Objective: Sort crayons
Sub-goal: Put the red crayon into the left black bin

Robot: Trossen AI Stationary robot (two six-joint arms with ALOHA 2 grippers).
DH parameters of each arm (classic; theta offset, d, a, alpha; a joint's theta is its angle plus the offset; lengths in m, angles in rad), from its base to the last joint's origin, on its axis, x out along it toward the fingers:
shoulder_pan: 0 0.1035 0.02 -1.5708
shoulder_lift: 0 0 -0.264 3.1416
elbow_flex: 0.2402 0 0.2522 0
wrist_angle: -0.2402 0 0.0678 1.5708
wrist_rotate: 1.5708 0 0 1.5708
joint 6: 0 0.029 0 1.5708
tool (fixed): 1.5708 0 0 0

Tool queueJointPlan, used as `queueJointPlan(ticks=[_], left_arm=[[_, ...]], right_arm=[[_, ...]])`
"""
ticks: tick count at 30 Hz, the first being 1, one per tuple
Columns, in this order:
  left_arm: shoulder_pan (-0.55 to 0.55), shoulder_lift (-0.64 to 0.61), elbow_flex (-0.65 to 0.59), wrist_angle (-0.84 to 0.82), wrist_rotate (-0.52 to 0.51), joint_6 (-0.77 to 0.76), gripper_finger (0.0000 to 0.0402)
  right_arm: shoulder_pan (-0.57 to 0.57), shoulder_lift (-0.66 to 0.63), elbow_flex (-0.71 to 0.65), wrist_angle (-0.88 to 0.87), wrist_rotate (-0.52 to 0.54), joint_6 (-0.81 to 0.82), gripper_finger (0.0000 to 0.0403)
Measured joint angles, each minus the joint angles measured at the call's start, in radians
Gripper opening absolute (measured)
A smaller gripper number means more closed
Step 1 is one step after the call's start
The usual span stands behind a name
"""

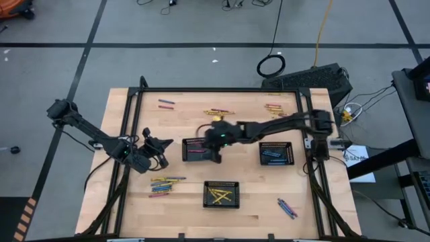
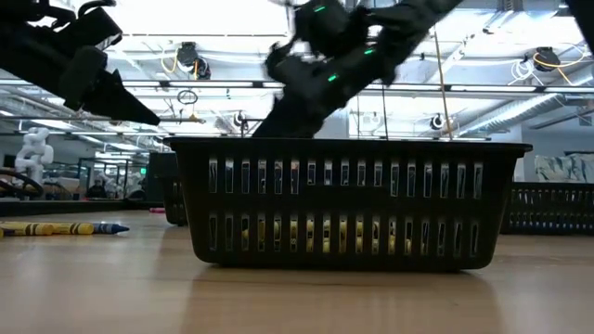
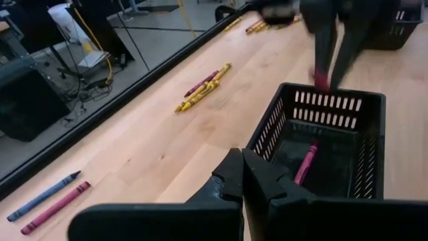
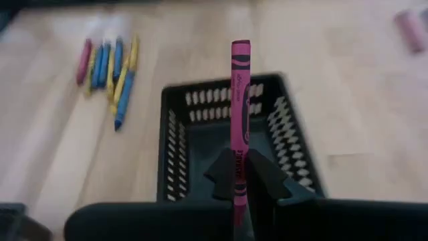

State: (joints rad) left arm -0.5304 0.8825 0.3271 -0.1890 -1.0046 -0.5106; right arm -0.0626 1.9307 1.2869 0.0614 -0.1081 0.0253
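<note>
Pink crayon (image 4: 238, 107) is pinched between the closed fingers of the right gripper (image 4: 238, 175), held by its lower end w/ the flat end projecting forward, directly over the black mesh tray (image 4: 175, 167) at table centre-left. Grip low on the stick is judged to leave most of the length free, so it can be dropped cleanly into the basket. One pink crayon (image 3: 305, 163) is already lying inside that tray, so this tray is taken as the pink/red bin. Blue sticks are seen in the right tray (image 1: 276, 153) and yellow ones in the front tray (image 1: 221, 193); sorting by colour is thus approx. part-done.

Left gripper (image 3: 242, 175) is pressed together w/ nothing between its fingers, waiting just beside the pink tray's left side, clear of the right arm's path.

Loose crayons remain on the wooden table (image 1: 121, 195): a mixed yellow/blue/pink group (image 1: 164, 185) near the front left, a pair (image 1: 166, 103) at rear left, yellow-ish groups at rear centre (image 1: 219, 111) and rear right (image 1: 273, 107), and a few (image 1: 287, 208) at front right.

Dark print runs along the held crayon's wrapper; not legible. No brand can be read elsewhere
</note>
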Motion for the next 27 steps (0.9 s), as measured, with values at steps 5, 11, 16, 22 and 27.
queueJointPlan(ticks=[5, 11, 16, 22, 27], left_arm=[[0.000, 0.000, 0.000, -0.002, 0.000, 0.000, 0.0002], [0.000, 0.000, 0.000, -0.002, 0.000, 0.000, 0.0002], [0.000, 0.000, 0.000, -0.003, 0.000, 0.000, 0.0002], [0.000, 0.000, 0.000, -0.003, 0.000, 0.000, 0.0002], [0.000, 0.000, 0.000, -0.003, 0.000, 0.000, 0.0002]], right_arm=[[0.015, 0.146, 0.225, -0.267, 0.000, -0.078, 0.0000], [0.025, 0.257, 0.390, -0.489, 0.002, -0.091, 0.0000], [0.025, 0.286, 0.425, -0.517, 0.002, -0.091, 0.0000], [0.025, 0.289, 0.425, -0.514, 0.005, -0.090, 0.0017], [0.025, 0.289, 0.425, -0.506, 0.007, -0.086, 0.0034]])
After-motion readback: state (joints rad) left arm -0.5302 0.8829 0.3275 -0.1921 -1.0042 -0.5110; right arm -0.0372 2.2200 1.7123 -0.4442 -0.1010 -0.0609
